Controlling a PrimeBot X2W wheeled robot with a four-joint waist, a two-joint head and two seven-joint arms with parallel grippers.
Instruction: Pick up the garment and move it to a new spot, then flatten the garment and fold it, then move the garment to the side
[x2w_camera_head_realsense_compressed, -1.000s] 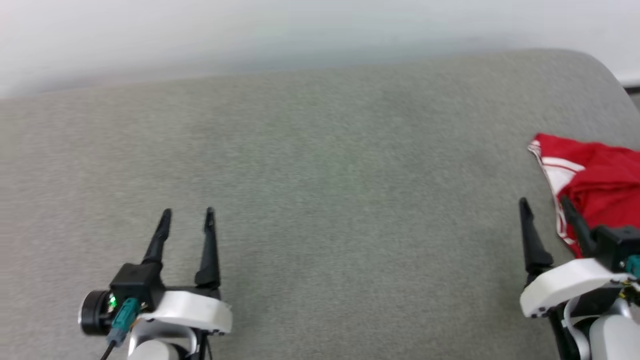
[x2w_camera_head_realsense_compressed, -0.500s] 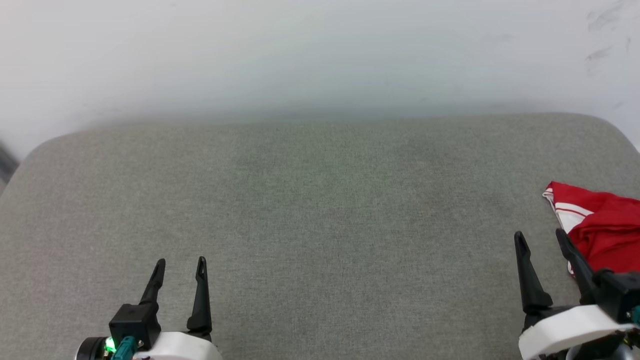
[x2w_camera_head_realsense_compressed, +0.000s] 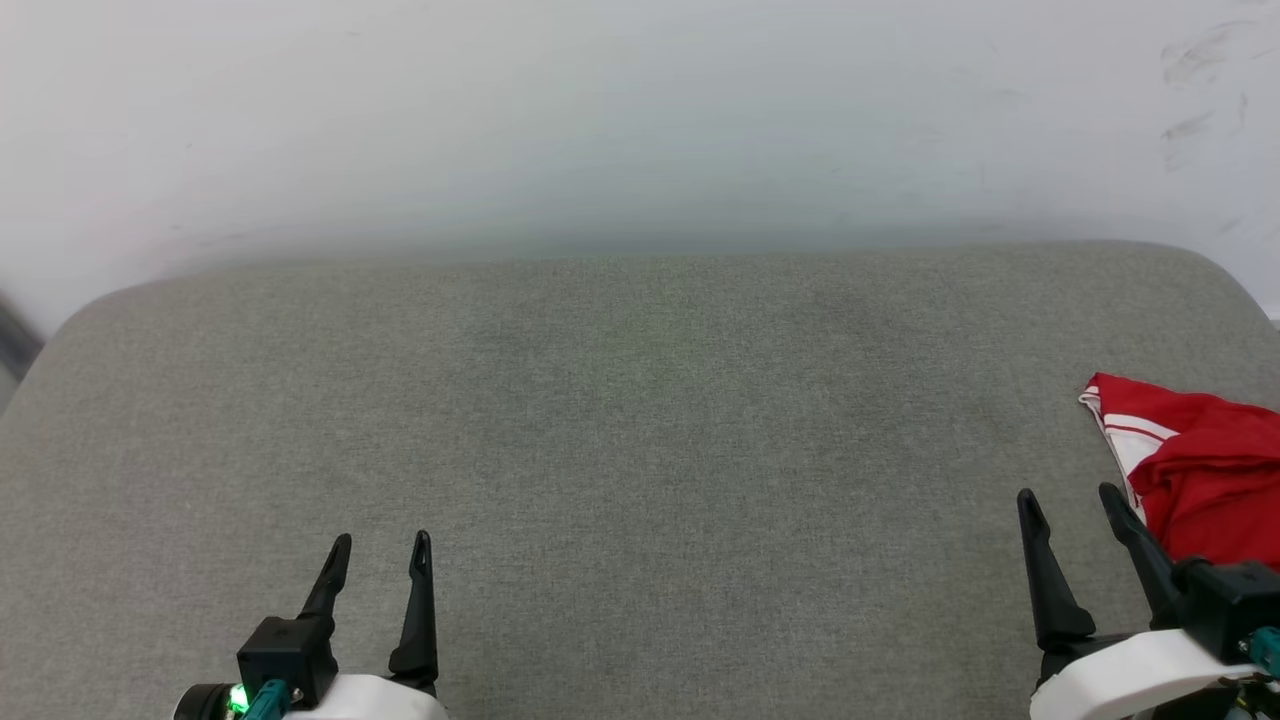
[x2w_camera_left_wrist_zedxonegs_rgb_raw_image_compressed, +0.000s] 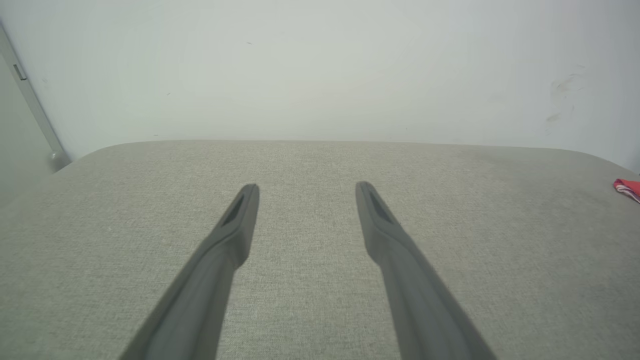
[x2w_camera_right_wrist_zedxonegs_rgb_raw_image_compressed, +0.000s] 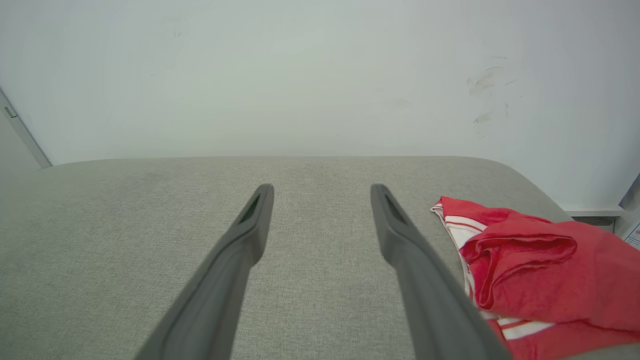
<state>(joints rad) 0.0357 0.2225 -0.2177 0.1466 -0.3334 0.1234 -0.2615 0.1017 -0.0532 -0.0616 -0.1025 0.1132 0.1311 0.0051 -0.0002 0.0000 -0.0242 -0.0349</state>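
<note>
The garment (x2w_camera_head_realsense_compressed: 1205, 470), a red jersey with white, red-striped trim, lies bunched at the right edge of the grey cushioned surface (x2w_camera_head_realsense_compressed: 640, 430). It is also in the right wrist view as the garment (x2w_camera_right_wrist_zedxonegs_rgb_raw_image_compressed: 540, 270), crumpled just right of my right fingers, and its tip (x2w_camera_left_wrist_zedxonegs_rgb_raw_image_compressed: 627, 188) peeks in at the far right of the left wrist view. My right gripper (x2w_camera_head_realsense_compressed: 1068, 495) is open just left of the garment, holding nothing. My left gripper (x2w_camera_head_realsense_compressed: 382, 545) is open at the lower left over bare fabric, its fingers (x2w_camera_left_wrist_zedxonegs_rgb_raw_image_compressed: 240, 220) spread apart.
A pale wall (x2w_camera_head_realsense_compressed: 640, 120) with a few scuff marks rises behind the grey surface. The surface's rounded corners fall away at the far left and far right. A grey frame or door edge (x2w_camera_left_wrist_zedxonegs_rgb_raw_image_compressed: 30, 100) stands at the far left.
The head camera has tilted up, so both grippers and the garment sit lower in view and more wall shows. Both grippers stay open; the garment lies as before.
</note>
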